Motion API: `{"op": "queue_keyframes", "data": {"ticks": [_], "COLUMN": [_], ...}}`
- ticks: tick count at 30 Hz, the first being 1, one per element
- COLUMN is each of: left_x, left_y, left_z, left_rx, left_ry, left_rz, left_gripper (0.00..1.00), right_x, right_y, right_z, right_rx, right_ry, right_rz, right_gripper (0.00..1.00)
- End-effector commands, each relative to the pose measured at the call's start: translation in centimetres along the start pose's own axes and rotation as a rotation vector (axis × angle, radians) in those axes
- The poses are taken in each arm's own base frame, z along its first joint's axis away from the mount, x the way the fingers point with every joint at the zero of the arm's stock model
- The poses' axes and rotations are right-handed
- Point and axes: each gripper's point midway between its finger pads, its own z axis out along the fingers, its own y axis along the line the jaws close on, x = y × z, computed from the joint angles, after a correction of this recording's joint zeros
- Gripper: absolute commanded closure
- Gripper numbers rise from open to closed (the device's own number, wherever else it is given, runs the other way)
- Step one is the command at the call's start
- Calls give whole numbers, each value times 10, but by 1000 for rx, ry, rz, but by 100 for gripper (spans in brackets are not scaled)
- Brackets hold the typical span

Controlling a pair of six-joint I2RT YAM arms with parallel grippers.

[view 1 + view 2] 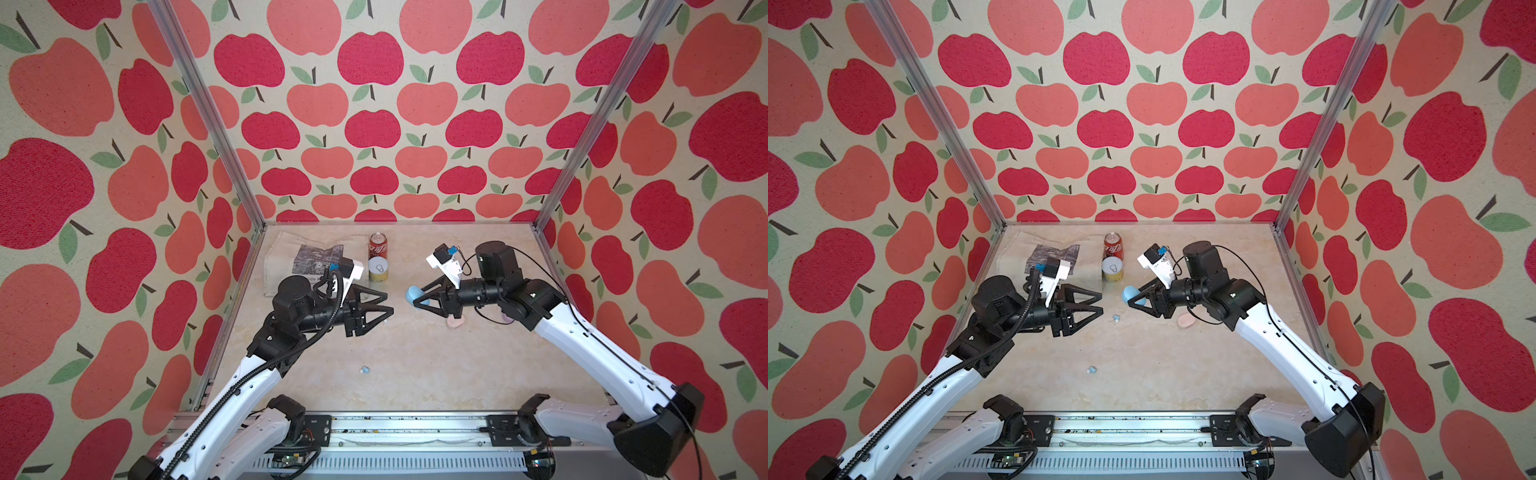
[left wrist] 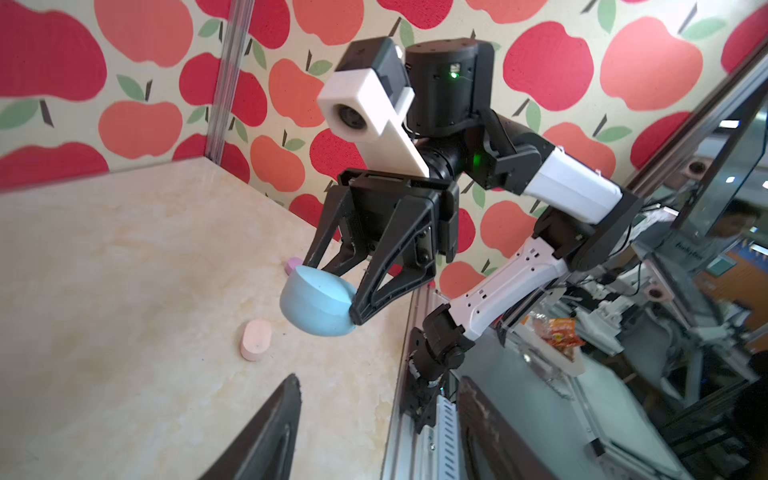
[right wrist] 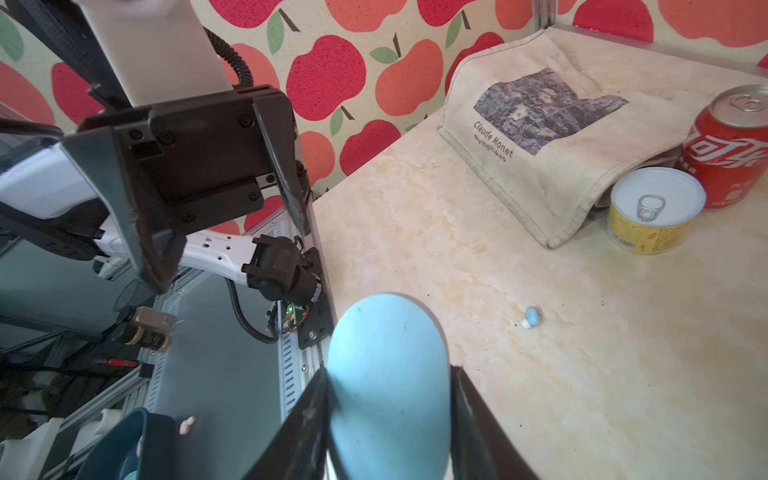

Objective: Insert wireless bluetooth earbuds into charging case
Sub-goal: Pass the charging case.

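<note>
My right gripper (image 1: 417,297) (image 3: 388,370) is shut on a light blue pebble-shaped charging case (image 3: 388,374) (image 2: 316,303), held above the table's middle. The left gripper (image 1: 390,302) (image 2: 379,378) faces it from the left, a short gap away, open and empty. One tiny blue earbud (image 1: 1116,318) (image 3: 531,317) lies on the table below the two grippers. Another blue earbud (image 1: 365,369) (image 1: 1091,369) lies nearer the front edge. A pink case (image 1: 455,322) (image 2: 255,338) rests under the right arm, and a purple case (image 2: 293,264) lies beyond it.
A cloth tote bag (image 1: 291,253) lies at the back left. Beside it stand a red cola can (image 1: 378,245) and a yellow tin (image 1: 378,270). The metal rail (image 1: 374,428) runs along the front edge, and the apple-patterned walls close in the other three sides.
</note>
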Motion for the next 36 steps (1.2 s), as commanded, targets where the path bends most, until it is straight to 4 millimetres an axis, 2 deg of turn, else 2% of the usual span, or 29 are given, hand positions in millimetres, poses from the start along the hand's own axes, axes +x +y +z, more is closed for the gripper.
{"op": "queue_keyframes", "data": {"ticks": [1, 6, 13, 19, 27, 34, 36], "left_x": [14, 18, 14, 13, 17, 18, 19], "left_y": [-3, -7, -16, -24, -29, -35, -34], "left_z": [3, 14, 34, 44, 48, 49, 50], "left_rx": [41, 129, 224, 288, 332, 346, 340], "left_ry": [48, 104, 111, 125, 151, 157, 160], "left_rz": [278, 284, 277, 243, 214, 215, 214], "left_gripper": [37, 37, 38, 41, 60, 82, 92], "right_x": [6, 8, 8, 7, 5, 6, 5], "right_y": [28, 37, 38, 40, 41, 36, 32], "right_z": [-5, -6, -4, 1, 3, 7, 8], "right_rx": [-149, -210, -212, -211, -213, -196, -178], "right_ry": [63, 104, 123, 125, 123, 118, 110], "right_rz": [19, 38, 23, 4, -6, 11, 12], "right_gripper": [95, 95, 95, 96, 96, 96, 91]}}
